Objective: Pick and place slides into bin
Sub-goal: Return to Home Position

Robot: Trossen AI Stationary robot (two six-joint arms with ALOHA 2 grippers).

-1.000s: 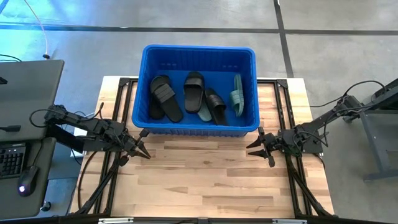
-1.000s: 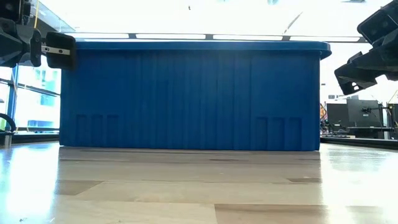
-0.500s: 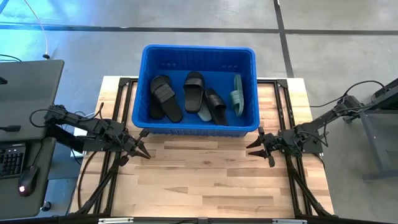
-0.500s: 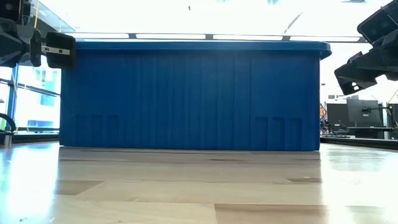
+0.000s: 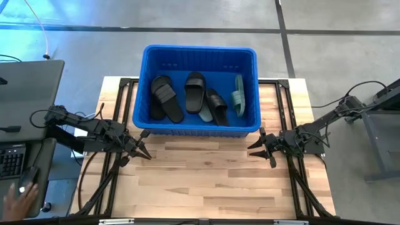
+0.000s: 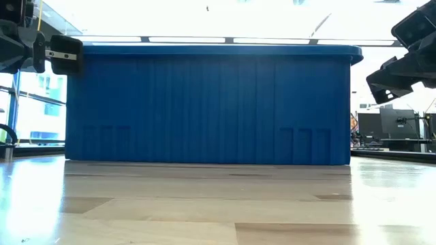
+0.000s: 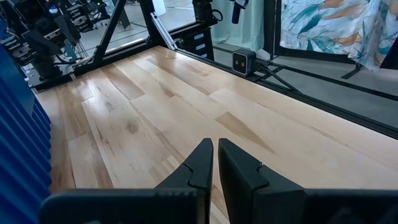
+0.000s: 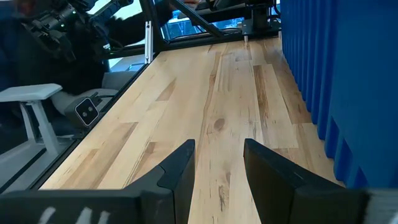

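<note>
The blue bin (image 5: pixel 199 56) stands on the far middle of the wooden table. Inside it lie several slides: black ones (image 5: pixel 166 97), (image 5: pixel 194 90), (image 5: pixel 217 105) and green ones (image 5: pixel 238 95), (image 5: pixel 205 113). My left gripper (image 5: pixel 144 153) hovers over the table near the bin's near left corner, empty, its fingers nearly together (image 7: pixel 214 155). My right gripper (image 5: pixel 255 149) hovers near the bin's near right corner, open and empty (image 8: pixel 219 155). In the low view the bin's near wall (image 6: pixel 211 105) hides the slides.
Bare wooden table (image 5: pixel 206 178) lies between the two grippers and toward the near edge. A desk with a keyboard and mouse stands off the table's left; a person's hand (image 5: pixel 15 199) is at the mouse.
Both arms have kept still. A person's hand has come into view at the mouse beside the table's left.
</note>
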